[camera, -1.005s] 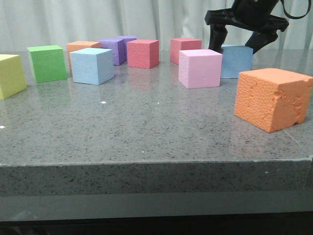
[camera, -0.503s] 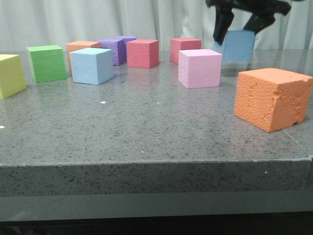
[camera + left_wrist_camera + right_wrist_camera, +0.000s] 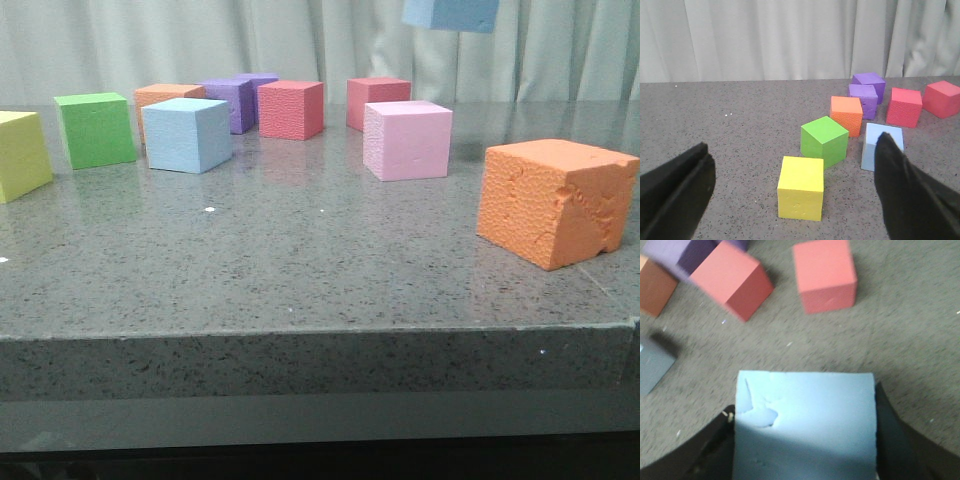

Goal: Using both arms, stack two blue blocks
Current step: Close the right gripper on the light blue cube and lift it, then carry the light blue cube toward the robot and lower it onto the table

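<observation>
One blue block [image 3: 187,134] stands on the table at the back left; it also shows in the left wrist view [image 3: 882,145], partly behind a finger, and in the right wrist view [image 3: 652,362]. The other blue block [image 3: 450,13], dented on one face, hangs high above the table at the top edge of the front view. My right gripper [image 3: 804,440] is shut on that block [image 3: 805,425], its fingers [image 3: 892,435] against both sides. My left gripper [image 3: 795,190] is open and empty above a yellow cube [image 3: 801,187].
A pink cube [image 3: 407,139], two red cubes [image 3: 291,108] [image 3: 378,100], two purple cubes [image 3: 233,102], a small orange cube [image 3: 165,95], a green cube [image 3: 95,128] and a yellow cube [image 3: 20,153] stand on the table. A large orange cube [image 3: 553,200] sits front right.
My right gripper has closed on the right blue block and lifted it from behind the pink cube up to the top edge of the front view. The gripper itself has left that view.
</observation>
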Robot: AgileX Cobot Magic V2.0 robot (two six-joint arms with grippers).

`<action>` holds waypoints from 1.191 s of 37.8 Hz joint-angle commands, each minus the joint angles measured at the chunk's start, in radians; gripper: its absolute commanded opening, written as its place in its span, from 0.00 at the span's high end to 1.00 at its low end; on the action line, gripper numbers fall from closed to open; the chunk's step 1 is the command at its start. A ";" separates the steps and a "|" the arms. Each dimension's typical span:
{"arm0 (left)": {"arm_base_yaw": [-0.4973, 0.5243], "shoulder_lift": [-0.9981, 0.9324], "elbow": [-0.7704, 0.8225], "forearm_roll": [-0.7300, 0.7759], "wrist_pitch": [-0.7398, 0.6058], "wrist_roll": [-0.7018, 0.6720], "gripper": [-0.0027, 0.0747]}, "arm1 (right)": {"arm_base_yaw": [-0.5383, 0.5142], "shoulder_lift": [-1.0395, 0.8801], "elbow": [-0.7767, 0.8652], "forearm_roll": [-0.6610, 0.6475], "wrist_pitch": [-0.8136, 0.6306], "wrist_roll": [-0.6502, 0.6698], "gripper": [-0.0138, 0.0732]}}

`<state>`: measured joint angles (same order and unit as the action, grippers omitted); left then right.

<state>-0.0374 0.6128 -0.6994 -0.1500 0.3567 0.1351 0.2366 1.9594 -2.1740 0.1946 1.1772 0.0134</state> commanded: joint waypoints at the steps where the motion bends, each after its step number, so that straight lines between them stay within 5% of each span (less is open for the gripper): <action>1: -0.001 0.007 -0.032 -0.013 -0.082 -0.008 0.17 | 0.036 -0.069 -0.034 0.019 0.019 -0.001 0.49; 20: -0.001 0.007 -0.032 -0.013 -0.082 -0.008 0.17 | 0.269 -0.062 0.007 0.007 0.098 0.056 0.49; 45: -0.001 0.007 -0.032 -0.013 -0.084 -0.008 0.17 | 0.355 -0.062 0.327 -0.047 -0.128 0.069 0.49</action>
<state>-0.0374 0.6128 -0.6994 -0.1500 0.3567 0.1351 0.5918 1.9573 -1.8388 0.1481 1.1039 0.0794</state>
